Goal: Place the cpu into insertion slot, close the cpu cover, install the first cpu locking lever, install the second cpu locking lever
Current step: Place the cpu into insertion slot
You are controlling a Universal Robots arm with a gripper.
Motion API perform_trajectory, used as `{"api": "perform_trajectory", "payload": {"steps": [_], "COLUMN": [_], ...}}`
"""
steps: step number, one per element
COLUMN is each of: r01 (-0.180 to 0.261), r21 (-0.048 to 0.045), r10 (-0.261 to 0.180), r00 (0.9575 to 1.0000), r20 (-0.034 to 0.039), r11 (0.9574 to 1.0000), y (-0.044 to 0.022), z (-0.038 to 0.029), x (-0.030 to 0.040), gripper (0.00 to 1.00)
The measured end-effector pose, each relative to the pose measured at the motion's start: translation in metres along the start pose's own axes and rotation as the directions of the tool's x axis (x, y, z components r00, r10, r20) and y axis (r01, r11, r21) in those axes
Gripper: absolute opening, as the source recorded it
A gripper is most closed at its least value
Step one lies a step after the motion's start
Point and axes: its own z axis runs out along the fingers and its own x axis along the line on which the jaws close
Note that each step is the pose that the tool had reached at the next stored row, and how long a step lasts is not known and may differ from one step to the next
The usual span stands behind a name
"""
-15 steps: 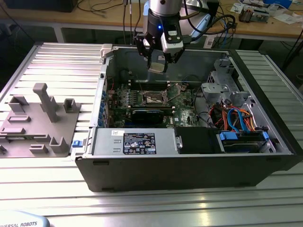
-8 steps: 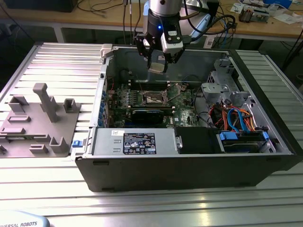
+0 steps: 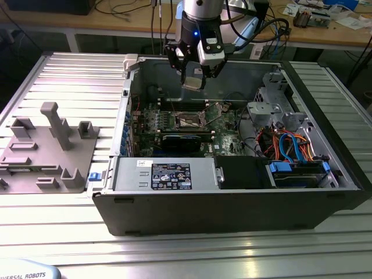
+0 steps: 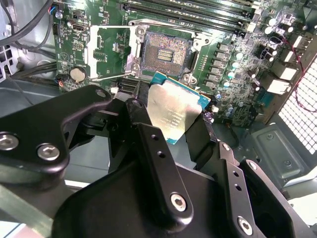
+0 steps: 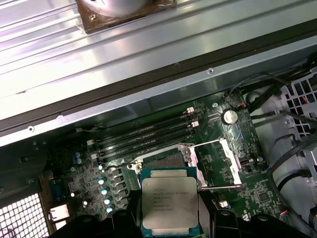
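Open computer case [image 3: 232, 192] on the ribbed surface [image 3: 70, 75]. The claw [image 3: 193, 75], closed on two opposite edges of the chip [image 5: 170, 206], holds it above the bare socket [image 4: 165, 52], not touching. The cover plate [image 5: 231, 158] lies swung open beside the socket.

The arm [image 3: 197, 14] comes pretty much straight down from above, wrist vertical, with the gripper [image 3: 193, 81] pointing down and hanging in mid-air. Its black fingers [image 4: 153, 148] are pinched in on opposite edges of the cpu [image 5: 170, 207], metal top facing the wrist.
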Motion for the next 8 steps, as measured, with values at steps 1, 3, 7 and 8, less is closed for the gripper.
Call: {"api": "perform_trajectory", "payload": {"steps": [1, 3, 7, 8], "r01": [-0.001, -0.004, -0.008, -0.008], "r21": [0.0000, 0.0000, -0.0001, -0.0001], "r10": [0.001, 0.004, 0.008, 0.008], "r00": [1.0000, 1.0000, 1.0000, 1.0000], "r20": [0.0001, 0.0003, 0.0007, 0.0007], "r11": [1.0000, 1.0000, 1.0000, 1.0000], "y": [0.0000, 0.0000, 0.0000, 0.0000], "z": [0.0000, 0.0000, 0.0000, 0.0000], "x": [0.0000, 0.0000, 0.0000, 0.0000], "gripper": [0.54, 0.54, 0.54, 0.54]}}
